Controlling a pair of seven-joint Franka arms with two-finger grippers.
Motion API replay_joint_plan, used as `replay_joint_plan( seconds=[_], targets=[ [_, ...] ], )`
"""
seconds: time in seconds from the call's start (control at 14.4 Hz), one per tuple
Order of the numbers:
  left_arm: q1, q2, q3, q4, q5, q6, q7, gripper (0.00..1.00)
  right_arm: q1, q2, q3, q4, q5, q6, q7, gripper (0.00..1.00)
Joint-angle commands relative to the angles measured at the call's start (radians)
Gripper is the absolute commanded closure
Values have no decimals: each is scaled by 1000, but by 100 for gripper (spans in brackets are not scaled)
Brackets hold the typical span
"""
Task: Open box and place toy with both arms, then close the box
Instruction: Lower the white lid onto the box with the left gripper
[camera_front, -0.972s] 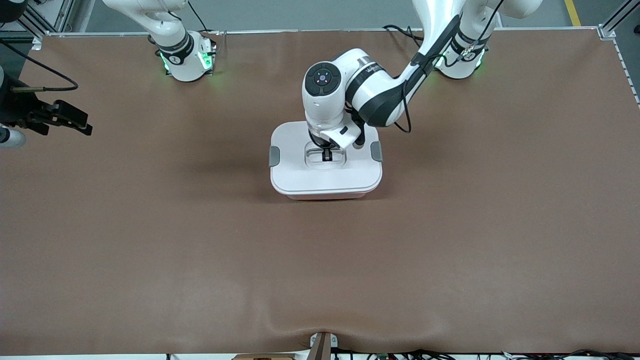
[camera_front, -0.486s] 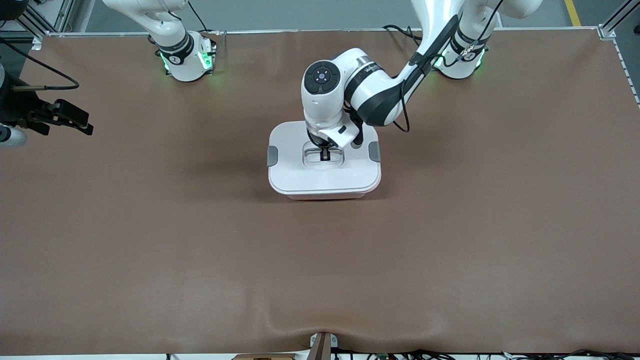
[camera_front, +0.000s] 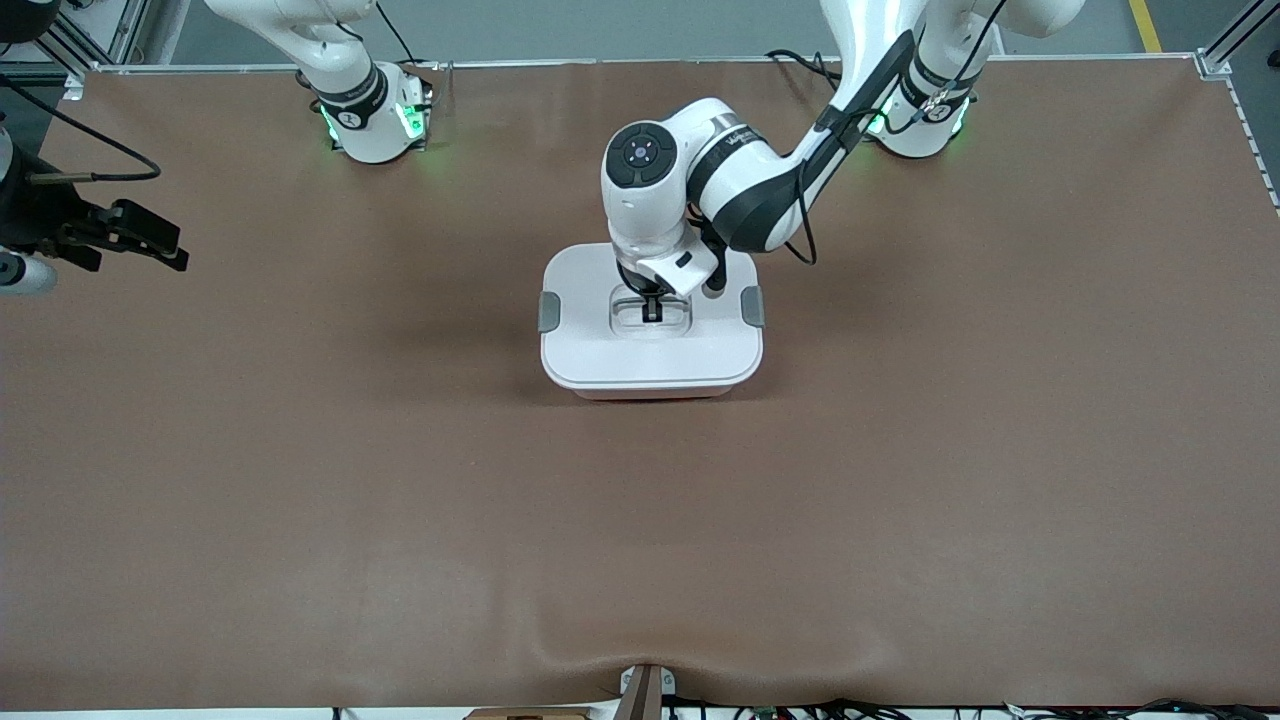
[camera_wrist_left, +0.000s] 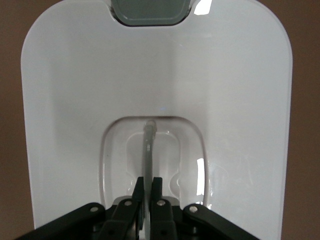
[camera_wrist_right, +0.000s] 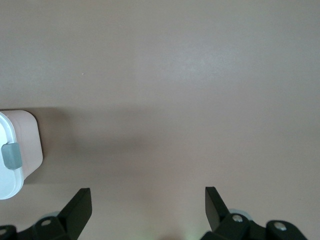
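The box (camera_front: 650, 355) stands mid-table, its white lid on and a strip of pink tub showing under the edge nearer the front camera. Grey clips (camera_front: 549, 311) sit on both short sides. My left gripper (camera_front: 652, 310) is down in the lid's recess, shut on the upright grey handle (camera_wrist_left: 148, 145); in the left wrist view the gripper (camera_wrist_left: 147, 182) has its jaws pinched on it. My right gripper (camera_front: 165, 245) is open and empty over the bare table at the right arm's end, also shown in its wrist view (camera_wrist_right: 147, 192), which shows a corner of the box (camera_wrist_right: 20, 145). The toy is out of view.
The brown mat (camera_front: 640, 520) covers the whole table, with a slight ripple near the front edge. The arm bases (camera_front: 375, 120) stand along the edge farthest from the front camera. Cables run along the front edge.
The left wrist and the lid shifted slightly toward the right arm's end, then back. The right gripper has stayed in place.
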Motion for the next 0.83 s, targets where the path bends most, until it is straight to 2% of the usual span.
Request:
replay_joint_plan(
  seconds=[0.0, 0.28, 0.35, 0.42, 0.56, 0.76],
  targets=[
    [-3, -11, 1, -32, 21, 11, 17, 100, 6, 5, -4, 17, 12, -7, 3, 0],
    [-5, -6, 1, -28, 21, 11, 17, 100, 6, 7, -4, 17, 14, -5, 3, 0],
    [-2, -10, 1, -22, 20, 8, 14, 81, 6, 7, -4, 17, 14, -5, 3, 0],
    [6, -17, 1, -17, 18, 7, 17, 48, 6, 8, -4, 17, 14, -5, 3, 0],
    [9, -49, 1, -15, 15, -2, 16, 0, 6, 8, -4, 17, 14, -5, 3, 0],
    [18, -72, 4, 14, 15, -40, 42, 0, 6, 8, -4, 17, 14, -4, 3, 0]
  ],
)
